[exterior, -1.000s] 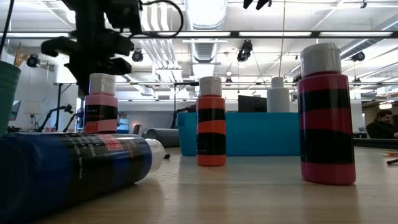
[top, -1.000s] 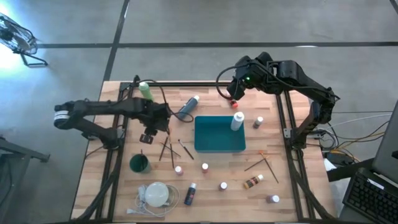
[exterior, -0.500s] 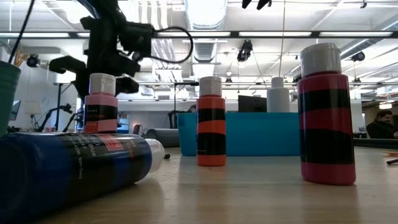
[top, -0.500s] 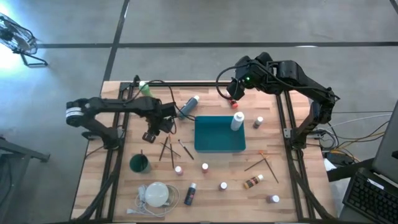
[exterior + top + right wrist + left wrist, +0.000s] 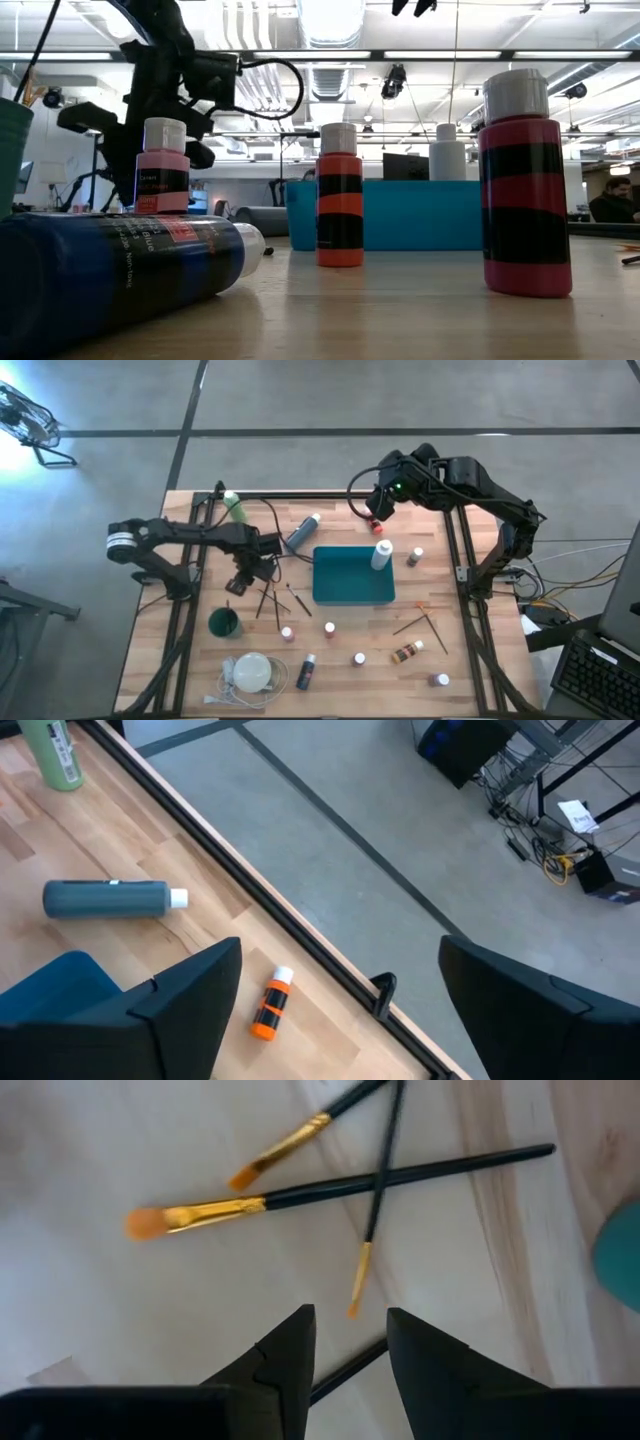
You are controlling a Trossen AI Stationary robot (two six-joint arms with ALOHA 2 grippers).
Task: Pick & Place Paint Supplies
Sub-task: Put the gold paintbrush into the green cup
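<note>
Several thin brushes (image 5: 268,598) with dark handles and orange bristles lie crossed on the wood left of the teal tray (image 5: 352,575). My left gripper (image 5: 350,1315) points down just above them, open by a narrow gap. One dark handle (image 5: 345,1370) runs on the table under its fingertips, and three brushes (image 5: 300,1190) lie just beyond. My right gripper (image 5: 340,1010) hangs wide open high over the table's far right part, above an orange bottle (image 5: 270,1005) that lies on its side. Small white-capped bottles (image 5: 329,628) stand scattered near the front.
A grey-blue bottle (image 5: 302,532) lies beside the tray's far left corner, and a green bottle (image 5: 234,506) stands at the far left. A white bottle (image 5: 381,553) stands at the tray's far right corner. A green cup (image 5: 224,623) and a white disc (image 5: 252,670) sit front left; more brushes (image 5: 425,620) lie right.
My left gripper has come down toward the brushes, shifted slightly toward the table's front edge, and turned a little about its own axis. Its fingers keep the same gap.
</note>
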